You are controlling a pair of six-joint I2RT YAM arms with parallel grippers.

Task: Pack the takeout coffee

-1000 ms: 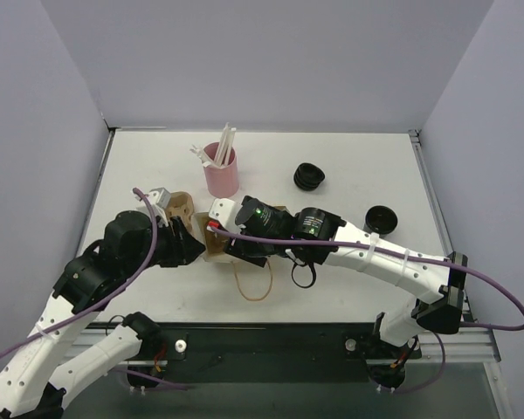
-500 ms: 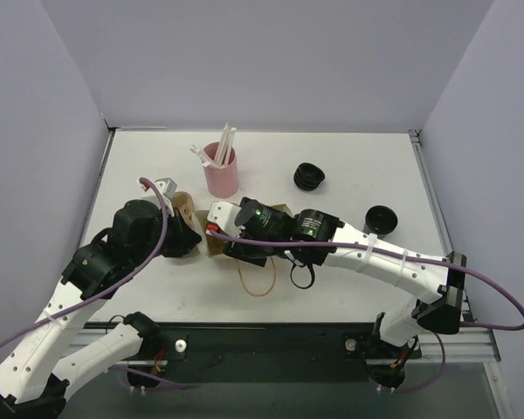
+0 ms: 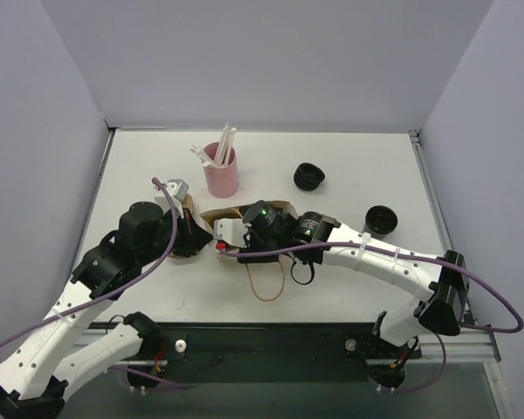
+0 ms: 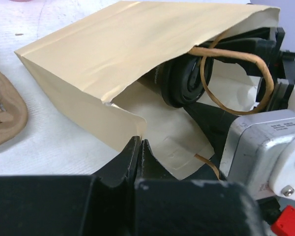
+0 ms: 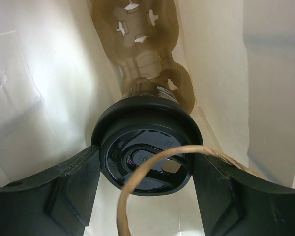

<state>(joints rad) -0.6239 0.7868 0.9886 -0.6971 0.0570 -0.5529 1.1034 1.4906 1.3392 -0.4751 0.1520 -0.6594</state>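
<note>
Left wrist view: left gripper (image 4: pixel 140 145), fingers pinched fully together on the paper bag's (image 4: pixel 103 54) lower lip. Right wrist view: right gripper (image 5: pixel 145 183), fingers spread wide, clasping the lidded coffee cup (image 5: pixel 137 129) inside the bag. Advice: keep your pinch taut and push the cup deep, clear of the cord handle (image 5: pixel 187 147).

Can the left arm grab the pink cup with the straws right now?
Probably not yet. The left gripper is pinched shut on the edge of the paper bag, so it would have to let go first. The pink cup stands just beyond it.
</note>
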